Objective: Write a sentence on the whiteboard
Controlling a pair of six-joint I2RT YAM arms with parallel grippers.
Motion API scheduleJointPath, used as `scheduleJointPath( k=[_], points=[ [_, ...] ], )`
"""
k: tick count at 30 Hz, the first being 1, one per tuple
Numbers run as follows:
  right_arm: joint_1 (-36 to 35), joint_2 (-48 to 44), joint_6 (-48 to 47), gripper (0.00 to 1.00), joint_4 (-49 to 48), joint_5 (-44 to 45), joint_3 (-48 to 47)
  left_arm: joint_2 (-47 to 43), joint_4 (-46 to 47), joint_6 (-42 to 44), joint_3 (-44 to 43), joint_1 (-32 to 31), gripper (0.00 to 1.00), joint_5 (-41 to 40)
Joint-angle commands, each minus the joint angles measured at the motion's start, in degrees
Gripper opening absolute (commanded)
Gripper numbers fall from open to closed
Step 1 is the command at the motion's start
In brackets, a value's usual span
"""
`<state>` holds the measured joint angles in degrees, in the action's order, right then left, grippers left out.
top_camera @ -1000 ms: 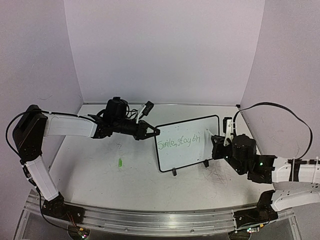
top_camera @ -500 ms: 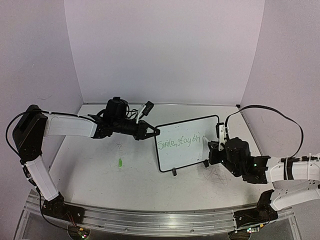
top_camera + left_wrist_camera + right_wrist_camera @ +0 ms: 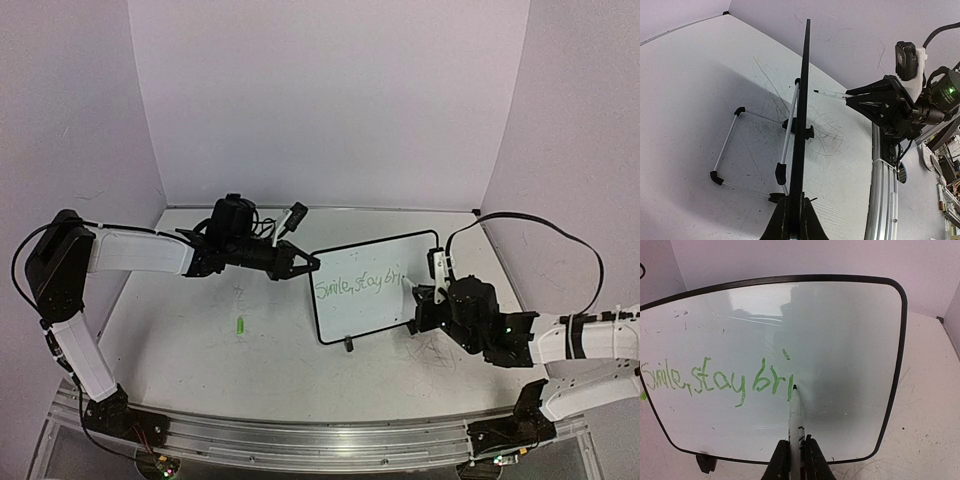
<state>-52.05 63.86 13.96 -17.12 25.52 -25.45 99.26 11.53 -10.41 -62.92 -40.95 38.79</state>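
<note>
The whiteboard (image 3: 372, 312) stands upright in the middle of the table, tilted back on its black feet. My left gripper (image 3: 308, 265) is shut on its left edge; in the left wrist view the whiteboard (image 3: 803, 90) shows edge-on, running out of the closed gripper (image 3: 794, 220). Across the whiteboard (image 3: 845, 330) runs the sentence (image 3: 715, 380) in green, reading "Smile, stay bri". My right gripper (image 3: 796, 452) is shut on a white marker (image 3: 796, 415), whose tip touches the board just right of the last letter. From above, the right gripper (image 3: 425, 297) sits at the board's right side.
A small green cap (image 3: 241, 324) lies on the table left of the board. Grey scribbles (image 3: 435, 350) mark the tabletop under my right arm. A wire stand (image 3: 729, 145) props the board from behind. The metal rail (image 3: 300, 435) lines the near edge; walls close three sides.
My right arm has swung left and lower, bringing the marker a little way across the board's face. The left gripper and the board have stayed still.
</note>
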Motion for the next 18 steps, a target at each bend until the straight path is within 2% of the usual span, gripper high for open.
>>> scheduleJointPath(
  k=[1,18],
  points=[
    [0.11,0.39,-0.07,0.0,-1.68,-0.12,-0.95,-1.35,-3.07,2.07,-1.08,-0.45,0.0,-1.25],
    [2.01,-1.46,-0.08,0.0,-1.83,-1.95,0.21,-1.43,-3.09,1.97,-1.12,-0.5,0.0,-0.92]
  ],
)
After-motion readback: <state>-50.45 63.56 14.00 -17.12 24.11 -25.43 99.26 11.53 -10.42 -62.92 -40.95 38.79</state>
